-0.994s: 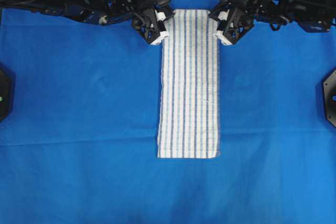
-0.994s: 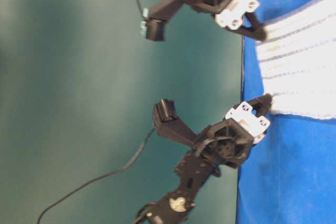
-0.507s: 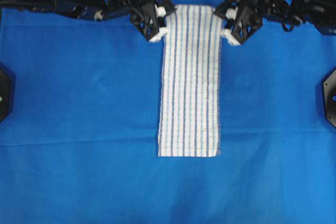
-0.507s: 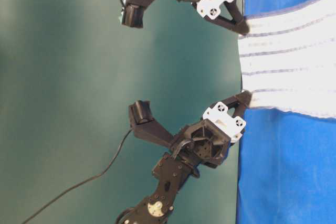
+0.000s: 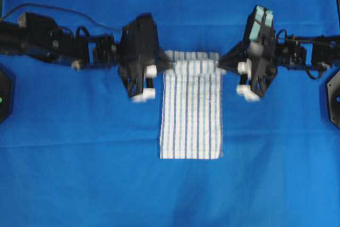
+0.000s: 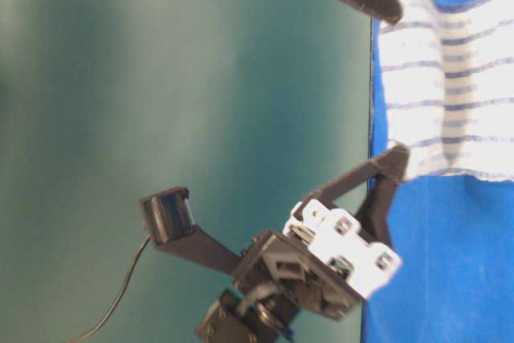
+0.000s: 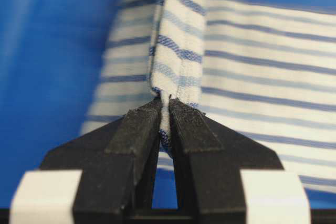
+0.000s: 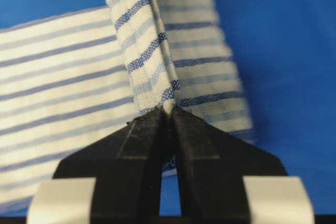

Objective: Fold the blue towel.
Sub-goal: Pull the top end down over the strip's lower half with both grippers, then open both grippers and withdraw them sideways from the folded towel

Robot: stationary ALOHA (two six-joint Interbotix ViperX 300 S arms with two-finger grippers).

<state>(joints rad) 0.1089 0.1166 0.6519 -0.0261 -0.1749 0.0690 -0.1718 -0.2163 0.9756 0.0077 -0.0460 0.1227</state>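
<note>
Blue-striped white towel [image 5: 192, 112] | left tool [image 7: 167, 129], right tool [image 8: 169, 124] clamped on corners | no writing legible

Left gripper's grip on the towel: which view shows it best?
Left wrist view: the left gripper is shut on the blue-striped towel edge, close up. Overhead shows it blurred at the lifted corner; table-level shows only its fingertips at the cloth; right wrist doesn't show it.

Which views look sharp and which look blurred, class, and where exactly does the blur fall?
Overhead view: both the left gripper and right gripper are motion-smeared; the towel is crisp. Table-level view: soft throughout, and turned sideways. Both wrist views: fingertips sharp, cloth behind them out of focus.
</note>
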